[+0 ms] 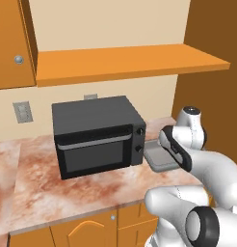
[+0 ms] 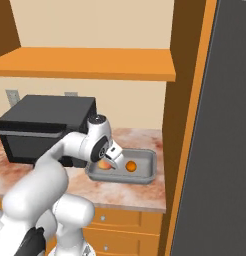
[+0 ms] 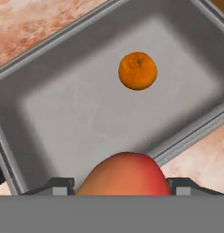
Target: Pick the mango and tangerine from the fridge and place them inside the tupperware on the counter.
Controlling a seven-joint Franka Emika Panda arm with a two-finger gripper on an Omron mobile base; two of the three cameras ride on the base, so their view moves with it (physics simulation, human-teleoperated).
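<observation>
Grey and shallow, the tupperware (image 3: 82, 118) sits on the marbled counter (image 2: 125, 192) just right of a black microwave (image 1: 96, 135), with the bright orange tangerine (image 3: 138, 70) lying on its floor. Above one edge of the tray, the gripper (image 3: 123, 187) clasps the red-and-yellow mango (image 3: 124, 175) between its dark fingertips (image 3: 59, 185), the fruit well apart from the tangerine.

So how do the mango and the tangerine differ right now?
The tangerine is evenly bright orange; the mango blends red into yellow-orange. The tangerine lies loose on the floor of the tupperware, while the mango sits between the fingers of the gripper, held over the tray's edge. In the hand view the mango looks bigger, but it is nearer the camera. Both are smooth, roundish fruit.
</observation>
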